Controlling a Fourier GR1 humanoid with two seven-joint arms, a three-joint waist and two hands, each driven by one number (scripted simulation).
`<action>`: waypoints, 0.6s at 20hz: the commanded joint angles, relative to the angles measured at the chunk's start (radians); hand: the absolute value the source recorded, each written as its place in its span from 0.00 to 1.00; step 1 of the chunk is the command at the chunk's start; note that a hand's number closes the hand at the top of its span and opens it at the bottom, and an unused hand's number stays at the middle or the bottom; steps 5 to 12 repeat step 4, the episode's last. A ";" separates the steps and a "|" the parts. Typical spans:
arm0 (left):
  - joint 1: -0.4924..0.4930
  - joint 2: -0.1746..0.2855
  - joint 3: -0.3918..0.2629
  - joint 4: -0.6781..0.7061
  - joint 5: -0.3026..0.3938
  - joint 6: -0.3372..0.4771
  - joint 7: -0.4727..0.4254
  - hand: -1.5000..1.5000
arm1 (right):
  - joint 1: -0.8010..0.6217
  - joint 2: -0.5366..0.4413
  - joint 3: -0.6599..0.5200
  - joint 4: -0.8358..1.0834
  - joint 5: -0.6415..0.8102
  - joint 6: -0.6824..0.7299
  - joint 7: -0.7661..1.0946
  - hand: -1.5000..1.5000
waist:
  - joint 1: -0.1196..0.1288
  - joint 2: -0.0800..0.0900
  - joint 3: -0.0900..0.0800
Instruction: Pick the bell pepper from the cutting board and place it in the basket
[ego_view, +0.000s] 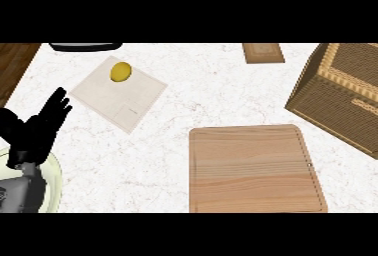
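The pepper (121, 72), small and yellow, lies on the cutting board (133, 97), close to that board's far corner. The cutting board is pale and thin and lies turned at an angle on the white marbled table (207, 100), in the upper left part of the view.

The basket (336, 100) stands at the right edge, brown and woven with a lighter rim. It is cut off by the frame, so its inside barely shows. It is well apart from the pepper, with bare table between them.

A wooden board (255, 170) with rounded corners and a groove round its edge lies flat toward the near side, between the cutting board and the basket and touching neither. Nothing rests on it.

The left hand (35, 131) shows at the left edge, black, with fingers straight and spread, pointing up and away. It is open and holds nothing. It sits near the cutting board's left corner without touching it. Its grey forearm (18, 192) comes in from the lower left over a pale green plate (53, 175). The right hand does not show.

At the far edge are a small wooden block (263, 52) and part of a dark object (85, 46). I cannot tell what it is.
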 joint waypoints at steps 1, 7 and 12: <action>0.011 0.009 0.002 -0.014 0.011 -0.021 0.000 0.50 | 0.188 -0.004 -0.094 -0.107 -0.148 0.177 0.001 0.00 | 0.001 0.001 0.000; 0.030 -0.010 -0.019 -0.042 0.003 -0.015 0.014 0.50 | 0.269 -0.089 -0.203 -0.030 -0.253 0.316 -0.085 0.00 | 0.009 0.003 0.001; 0.030 -0.010 -0.019 -0.042 0.003 -0.015 0.014 0.50 | 0.269 -0.089 -0.203 -0.030 -0.253 0.316 -0.085 0.00 | 0.009 0.003 0.001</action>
